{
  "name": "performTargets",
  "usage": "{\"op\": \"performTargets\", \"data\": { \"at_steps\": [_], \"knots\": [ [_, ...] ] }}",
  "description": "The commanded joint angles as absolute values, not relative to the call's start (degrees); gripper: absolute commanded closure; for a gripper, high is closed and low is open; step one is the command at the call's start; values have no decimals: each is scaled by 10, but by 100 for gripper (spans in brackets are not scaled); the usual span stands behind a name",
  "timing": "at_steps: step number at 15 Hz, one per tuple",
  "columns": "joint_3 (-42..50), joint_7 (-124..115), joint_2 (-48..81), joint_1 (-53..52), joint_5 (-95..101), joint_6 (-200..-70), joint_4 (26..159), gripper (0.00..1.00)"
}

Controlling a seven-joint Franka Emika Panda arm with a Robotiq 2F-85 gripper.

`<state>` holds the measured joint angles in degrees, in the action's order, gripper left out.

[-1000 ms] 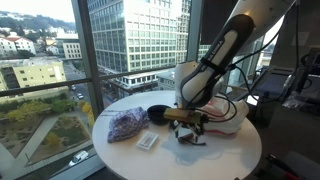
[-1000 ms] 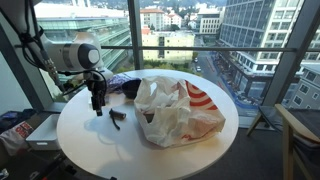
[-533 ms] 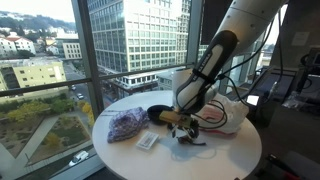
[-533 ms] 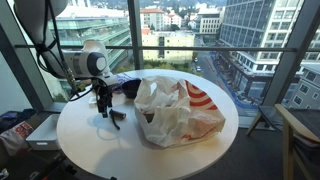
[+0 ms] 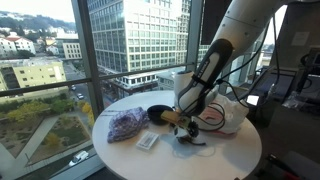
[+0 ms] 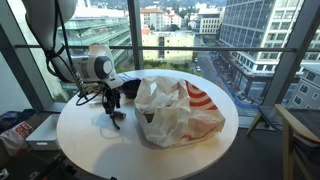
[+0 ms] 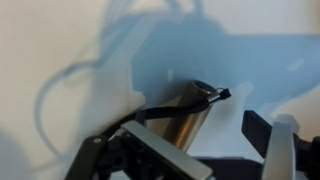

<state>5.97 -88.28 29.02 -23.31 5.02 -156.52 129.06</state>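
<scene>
In the wrist view a small metal cylinder (image 7: 190, 118) with a black cord (image 7: 150, 113) on it lies on the white table between my gripper's (image 7: 205, 142) spread fingers. The left finger (image 7: 150, 152) is close against the cylinder; the right finger (image 7: 268, 132) stands apart from it. In both exterior views the gripper (image 5: 186, 127) (image 6: 112, 104) hangs low over this dark little object (image 5: 189, 138) (image 6: 116, 121) on the round table (image 5: 225, 158) (image 6: 90, 150). The jaws are open and hold nothing.
A crumpled white and red plastic bag (image 6: 175, 108) (image 5: 226, 112) lies beside the gripper. A purple mesh pouch (image 5: 126, 124), a black round object (image 5: 158, 114) (image 6: 131, 88) and a small white packet (image 5: 148, 142) sit nearby. Window glass surrounds the table.
The arm has shifted toward the plastic bag and come down over the small cylinder. The jaws stay open.
</scene>
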Motion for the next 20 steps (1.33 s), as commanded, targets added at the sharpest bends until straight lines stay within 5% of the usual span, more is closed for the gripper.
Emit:
{"op": "performTargets", "data": {
  "at_steps": [1, 8, 20],
  "knots": [
    [86, -922, 300, -259, 81, -1575, 1282, 34],
    [81, -915, 265, -254, 89, -1573, 1301, 88],
    [-18, -615, 10, -95, -38, -1514, 1425, 85]
  ]
}}
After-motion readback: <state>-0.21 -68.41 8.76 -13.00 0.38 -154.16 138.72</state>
